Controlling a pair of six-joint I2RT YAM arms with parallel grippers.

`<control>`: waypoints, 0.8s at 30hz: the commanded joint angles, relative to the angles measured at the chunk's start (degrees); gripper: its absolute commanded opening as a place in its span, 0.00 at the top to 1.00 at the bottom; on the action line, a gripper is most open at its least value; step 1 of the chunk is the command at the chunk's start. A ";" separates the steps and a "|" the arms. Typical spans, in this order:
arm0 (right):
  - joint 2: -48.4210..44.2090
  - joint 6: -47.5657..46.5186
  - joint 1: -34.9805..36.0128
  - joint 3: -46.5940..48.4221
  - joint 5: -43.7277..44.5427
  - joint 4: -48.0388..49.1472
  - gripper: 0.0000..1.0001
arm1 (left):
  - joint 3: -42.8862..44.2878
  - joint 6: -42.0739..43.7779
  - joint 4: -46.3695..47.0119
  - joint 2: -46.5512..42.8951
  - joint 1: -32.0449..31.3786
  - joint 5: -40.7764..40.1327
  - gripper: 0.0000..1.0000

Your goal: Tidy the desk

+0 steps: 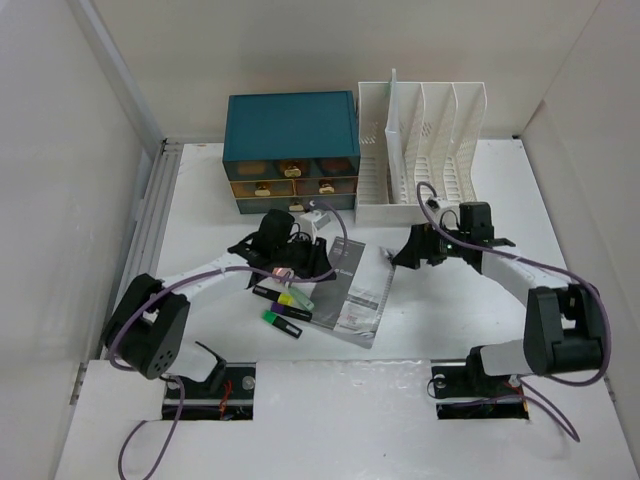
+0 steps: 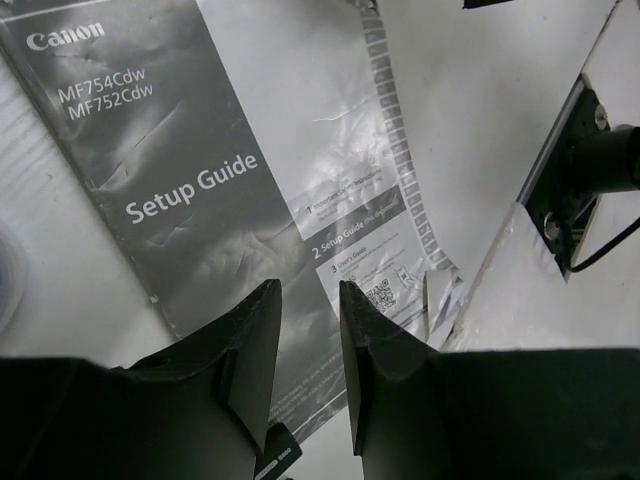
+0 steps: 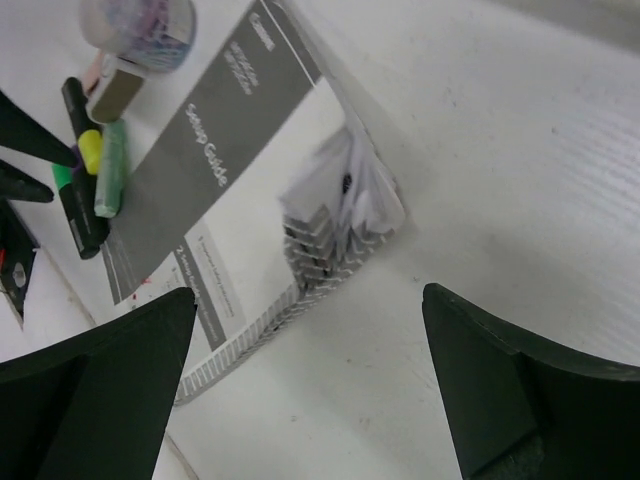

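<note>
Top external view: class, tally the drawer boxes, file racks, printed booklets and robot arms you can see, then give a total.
Teal drawer box: 1
White slotted file rack: 1
Grey-and-white Canon setup guide booklet: 1
Black-and-white robot arms: 2
Total: 5

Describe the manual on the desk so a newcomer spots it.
From the teal drawer box at the back of the desk, come straight forward. The flat grey-and-white booklet there is it. It reads Canon Setup Guide, unlike anything nearby, and lies right of the highlighters.
</note>
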 commanded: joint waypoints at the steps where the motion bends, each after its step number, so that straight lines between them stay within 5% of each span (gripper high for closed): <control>1: 2.90 2.57 -0.09 -0.63 0.70 5.04 0.00 | 3.15 -0.56 1.83 0.87 -0.85 -2.25 0.74; 16: 10.89 4.85 -0.09 -1.16 -3.69 8.99 0.00 | 7.28 -3.55 -2.91 10.36 -2.52 -20.70 0.74; 24: 11.95 5.91 3.59 -1.69 -4.22 11.54 0.00 | 9.13 -4.08 -3.53 14.67 -3.04 -21.51 0.72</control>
